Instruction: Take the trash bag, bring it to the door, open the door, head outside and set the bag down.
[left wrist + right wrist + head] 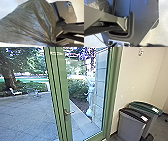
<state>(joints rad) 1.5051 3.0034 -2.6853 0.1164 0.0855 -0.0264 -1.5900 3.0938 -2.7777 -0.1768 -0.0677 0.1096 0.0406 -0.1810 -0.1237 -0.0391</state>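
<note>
The dark trash bag (31, 23) spreads wide in the left wrist view, its creases running together at my left gripper (52, 43), which is shut on the gathered plastic. Part of a dark, wrinkled bag (102, 6) also appears in the right wrist view, beyond the jointed bar. In the head view a glass door (65, 92) with a green frame stands in front, with a metal lever handle (68, 112) on its upright. Whether the door is fully closed I cannot tell.
Two bins, one grey (131, 125) and one with a green lid (146, 107), stand right of the door by a pale wall (135, 77). Through the glass are a paved yard (27, 112), hedges, a tree and a blurred pale upright shape (90, 97).
</note>
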